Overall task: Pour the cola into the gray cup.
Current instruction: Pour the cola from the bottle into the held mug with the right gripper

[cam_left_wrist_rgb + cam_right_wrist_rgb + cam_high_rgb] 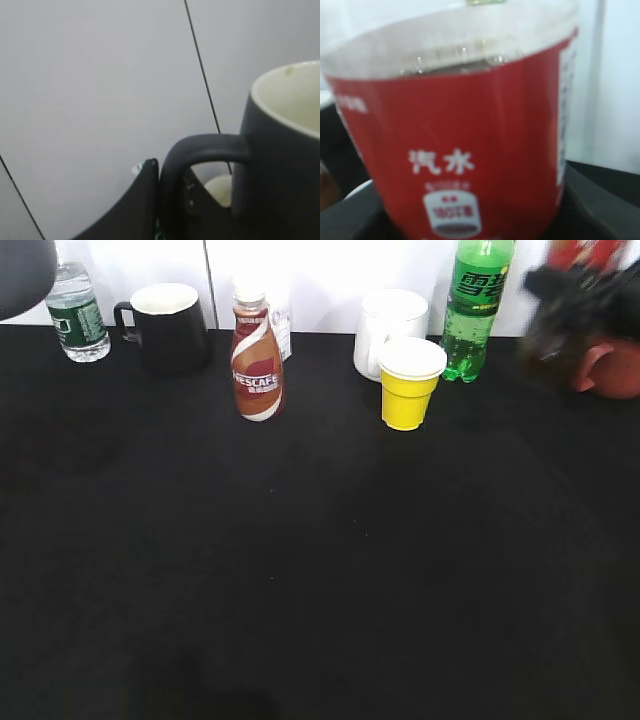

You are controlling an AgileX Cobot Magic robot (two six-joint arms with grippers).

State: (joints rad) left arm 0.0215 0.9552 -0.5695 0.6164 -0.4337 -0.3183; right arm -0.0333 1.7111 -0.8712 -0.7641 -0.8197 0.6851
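Observation:
The gray cup (pixel 280 165), dark matte with a pale inside, fills the right of the left wrist view. My left gripper (pixel 167 200) is shut on its loop handle (pixel 200 147), one finger outside and one inside the loop. In the exterior view the cup (pixel 20 270) hangs at the top left corner, above the table. The cola bottle (pixel 465 135), with a red label and white characters, fills the right wrist view, and my right gripper is shut round it, its fingers mostly hidden. In the exterior view that gripper (pixel 570 300) and the bottle's red label (pixel 585 252) are a blur at the top right.
Along the back of the black table stand a water bottle (pixel 80 315), a black mug (pixel 170 325), a Nescafe bottle (pixel 257 360), a white mug (pixel 390 325), a yellow cup (pixel 410 380), a green soda bottle (pixel 478 305) and a red-brown mug (pixel 610 370).

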